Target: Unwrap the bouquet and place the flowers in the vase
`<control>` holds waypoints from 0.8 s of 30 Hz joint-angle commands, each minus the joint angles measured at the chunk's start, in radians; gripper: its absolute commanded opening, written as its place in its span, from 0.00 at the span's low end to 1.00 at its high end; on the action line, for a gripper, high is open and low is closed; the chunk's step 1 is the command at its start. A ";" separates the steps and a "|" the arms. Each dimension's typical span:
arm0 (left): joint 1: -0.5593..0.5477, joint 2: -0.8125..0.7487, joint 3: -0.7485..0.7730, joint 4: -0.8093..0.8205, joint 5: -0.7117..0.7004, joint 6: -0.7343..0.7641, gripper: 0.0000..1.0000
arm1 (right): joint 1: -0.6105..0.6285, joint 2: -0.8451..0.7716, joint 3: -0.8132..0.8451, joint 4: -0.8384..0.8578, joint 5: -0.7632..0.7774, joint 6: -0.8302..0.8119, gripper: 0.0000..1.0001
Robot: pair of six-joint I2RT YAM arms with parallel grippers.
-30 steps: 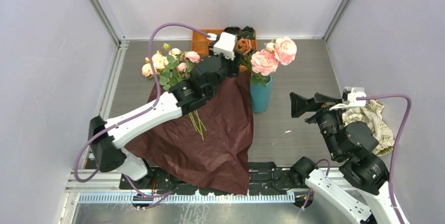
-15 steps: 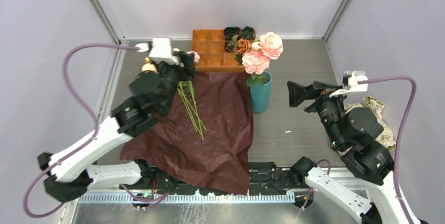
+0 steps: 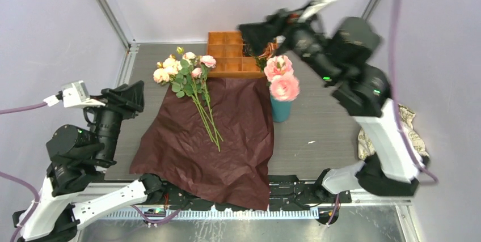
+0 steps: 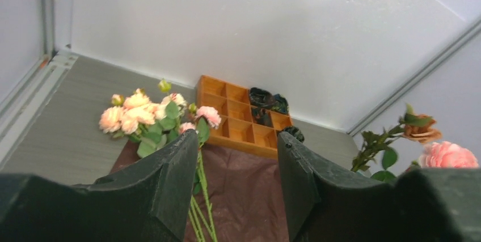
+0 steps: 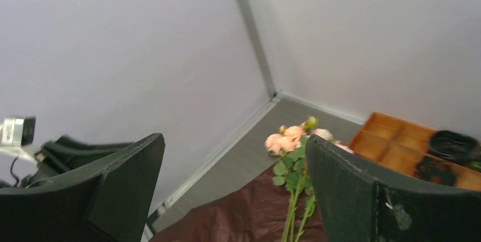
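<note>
Remaining flowers (image 3: 184, 72): a loose bunch lies on the spread paper (image 3: 215, 157), heads at the far left near the tray (image 3: 224, 55), stems running toward the near side.
Vase (image 3: 281, 110): upright just beside the paper's right edge, right of the bunch; pink roses (image 3: 285, 87) and an orange one stand in it, leaning a little.
Left claw (image 3: 133, 94): at the near left, well apart from the bunch, jaws parted with nothing between them.
Right claw (image 3: 249, 29): raised over the far side, above the tray and near the roses in the vase; jaws spread wide and empty.
Cloth (image 3: 409, 134): on the right, partly behind the right arm, not involved.
Stage: by the layout, unwrapping looks done and some flowers are placed; the bunch is left.
Risk, vase: big blooms sit atop a small vase, so a low pass by the right arm could tip it or flick the roses out.
Risk, pick: thin stems lie flat on paper; closing too low may pinch the sheet too, and lifting would drag it against the vase.
Risk, grip: several stems taken at once may fan apart or slip out.
Risk, insertion: the mouth is partly filled; tilted stems could catch the rim or push the roses out.
</note>
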 commanded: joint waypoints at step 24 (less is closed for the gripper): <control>-0.003 -0.149 0.067 -0.404 -0.208 -0.170 0.53 | 0.464 0.677 -0.234 -0.203 0.450 0.175 0.91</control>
